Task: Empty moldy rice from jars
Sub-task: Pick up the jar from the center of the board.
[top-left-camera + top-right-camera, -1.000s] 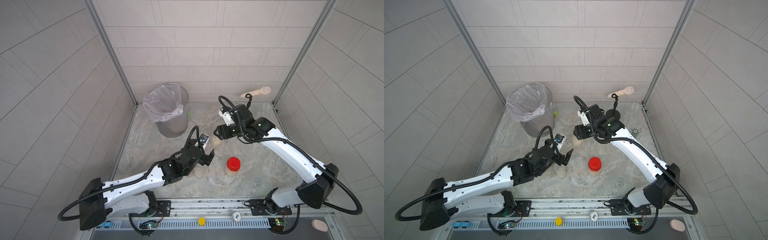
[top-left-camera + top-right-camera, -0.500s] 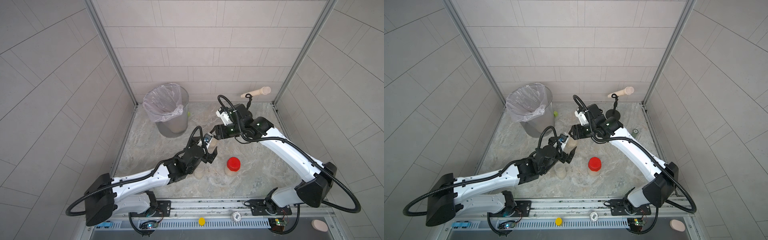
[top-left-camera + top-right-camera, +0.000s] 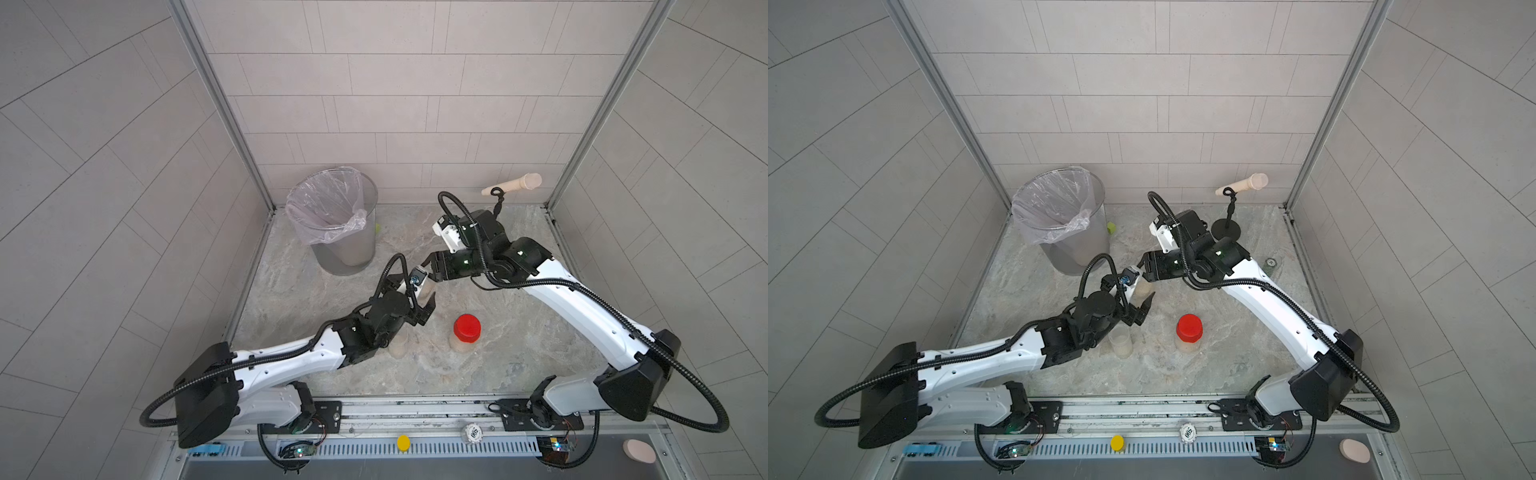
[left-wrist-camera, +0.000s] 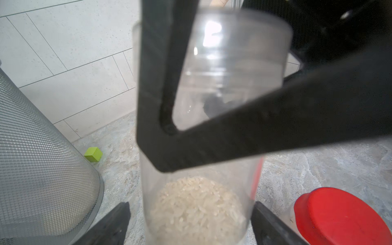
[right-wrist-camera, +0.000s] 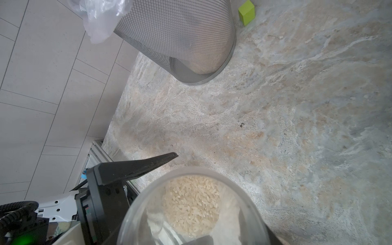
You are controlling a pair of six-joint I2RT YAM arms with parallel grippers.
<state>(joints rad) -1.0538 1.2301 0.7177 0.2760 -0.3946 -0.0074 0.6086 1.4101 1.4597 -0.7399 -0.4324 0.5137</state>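
A clear jar [image 3: 427,291] [image 3: 1143,289] with moldy rice [image 4: 197,210] [image 5: 192,203] in its bottom stands mid-table. My right gripper [image 3: 424,271] [image 3: 1144,270] is shut on it from the side; one of its fingers [image 4: 275,127] crosses the jar's upper part. My left gripper [image 3: 424,298] [image 4: 191,206] is open, with a finger on each side of the jar's lower body and a small gap. One left finger [image 5: 137,165] shows beside the jar. A second clear jar [image 3: 399,347] [image 3: 1121,340] and a red-lidded jar [image 3: 466,327] [image 4: 339,216] stand nearer the front.
A metal mesh bin [image 3: 332,195] [image 3: 1059,187] with a plastic liner stands at the back left. A small green cube [image 3: 1111,227] [image 4: 93,154] lies beside it. A black stand holding a wooden handle [image 3: 513,183] is at the back right. Tiled walls close three sides.
My left gripper has moved forward until its fingers flank the jar, and its jaws have narrowed. The right gripper keeps its hold on the jar's upper part, shifted slightly left.
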